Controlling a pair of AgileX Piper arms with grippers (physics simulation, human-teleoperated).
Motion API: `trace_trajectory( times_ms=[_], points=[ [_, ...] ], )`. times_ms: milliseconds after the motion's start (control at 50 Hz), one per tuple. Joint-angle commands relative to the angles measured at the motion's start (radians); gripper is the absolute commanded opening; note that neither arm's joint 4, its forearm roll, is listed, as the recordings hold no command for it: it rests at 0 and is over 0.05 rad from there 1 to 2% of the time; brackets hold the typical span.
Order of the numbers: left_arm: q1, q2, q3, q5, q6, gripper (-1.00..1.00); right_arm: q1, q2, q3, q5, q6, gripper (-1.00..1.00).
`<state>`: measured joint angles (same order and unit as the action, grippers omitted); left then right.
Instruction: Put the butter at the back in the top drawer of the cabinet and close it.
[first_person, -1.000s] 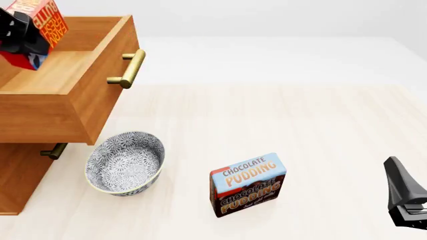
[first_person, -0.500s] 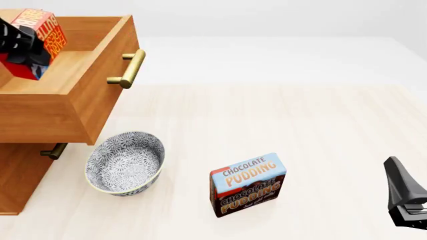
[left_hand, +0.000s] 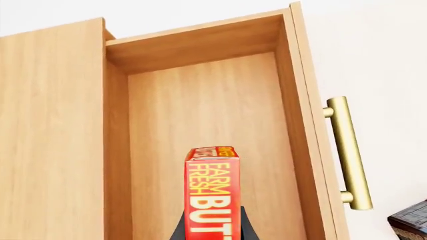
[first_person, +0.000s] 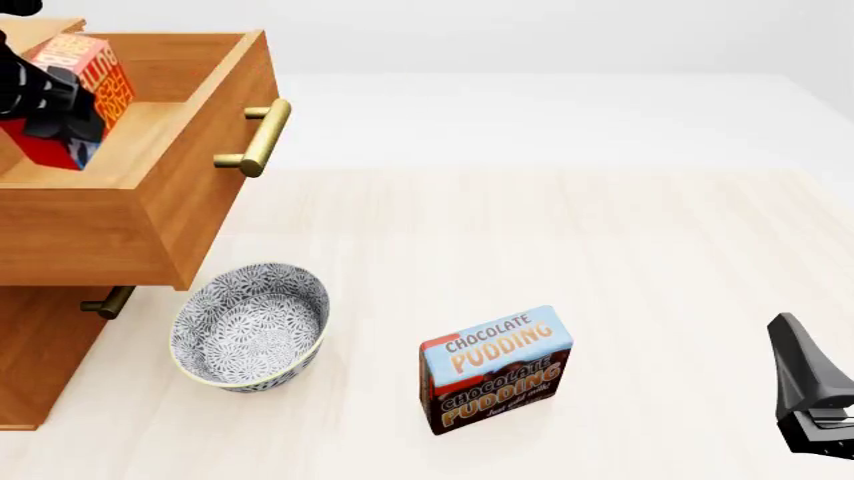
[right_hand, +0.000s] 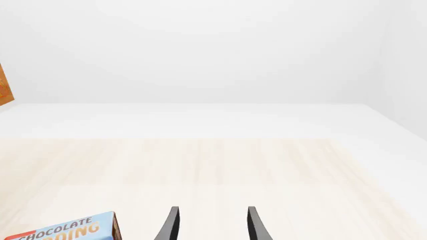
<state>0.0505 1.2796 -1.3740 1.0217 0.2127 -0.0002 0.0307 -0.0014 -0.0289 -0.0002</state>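
The red-orange butter (first_person: 91, 85) box hangs tilted inside the pulled-out top drawer (first_person: 174, 200) of the cabinet (first_person: 34, 350), gripped by my left gripper (first_person: 54, 100), which is shut on it. In the left wrist view the butter (left_hand: 211, 195) stands between the two dark fingers (left_hand: 245, 231) above the drawer's wooden floor (left_hand: 220, 110). Whether the box touches the floor I cannot tell. My right gripper (right_hand: 210, 225) is open and empty at the near right of the table, seen at the frame edge as the right gripper (first_person: 807, 400).
The top drawer's brass handle (first_person: 258, 138) juts out toward the table. A patterned bowl (first_person: 250, 325) sits below the drawer front. A chocolate pudding box (first_person: 495, 368) stands at the near middle. A lower drawer's handle (first_person: 104, 302) shows under the open drawer.
My left gripper has carried the butter downward, deeper into the open top drawer. The right arm has stayed still.
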Motion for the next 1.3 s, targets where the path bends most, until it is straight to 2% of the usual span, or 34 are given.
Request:
trace_trajectory(
  times_ms=[20, 580, 1300],
  points=[
    [0.013, 0.000, 0.004, -0.024, 0.013, -1.00, 0.000, 0.000, 0.000, 0.000, 0.000, 1.00],
    [0.008, 0.070, 0.017, -0.089, -0.011, -1.00, 0.000, 0.000, 0.000, 0.000, 0.000, 1.00],
    [0.033, 0.080, 0.046, -0.124, -0.007, -1.00, 0.000, 0.000, 0.000, 0.000, 0.000, 1.00]
  ],
)
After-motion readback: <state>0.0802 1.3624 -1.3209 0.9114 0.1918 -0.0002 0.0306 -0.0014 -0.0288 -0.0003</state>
